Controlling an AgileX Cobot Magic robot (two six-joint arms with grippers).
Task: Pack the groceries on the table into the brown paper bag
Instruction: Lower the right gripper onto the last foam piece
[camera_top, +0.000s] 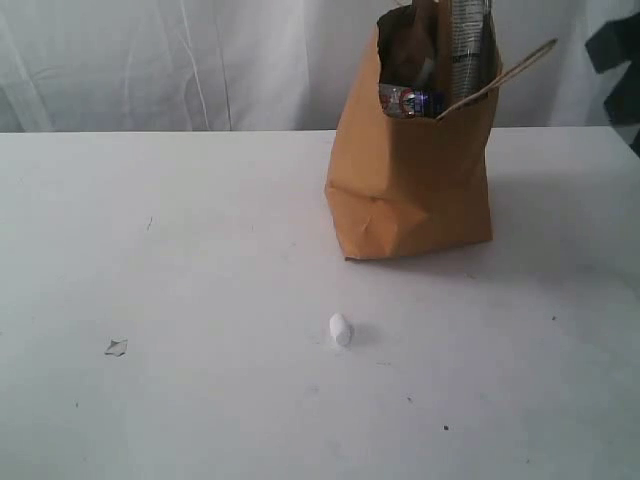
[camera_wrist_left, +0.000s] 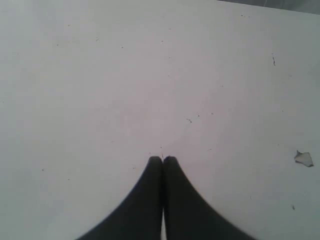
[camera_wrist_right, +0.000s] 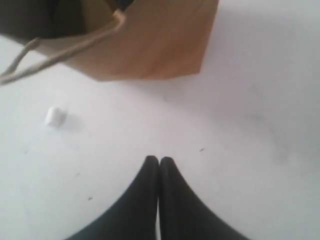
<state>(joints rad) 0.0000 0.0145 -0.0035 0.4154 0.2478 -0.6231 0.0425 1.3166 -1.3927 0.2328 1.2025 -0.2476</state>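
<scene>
The bag (camera_top: 410, 200) stands upright, far and right of centre on the tabletop (camera_top: 200, 260), with groceries (camera_top: 410, 100) showing at its mouth. The left tool (camera_wrist_left: 163, 159) and right tool (camera_wrist_right: 159, 159) are both pressed together, empty. Packing looks unfinished; keep the arms clear of the handle (camera_top: 505, 72) so nothing tips.

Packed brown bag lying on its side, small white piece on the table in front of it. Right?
No. The exterior view shows the brown paper bag standing upright; the small white piece does lie on the table in front of it.
</scene>
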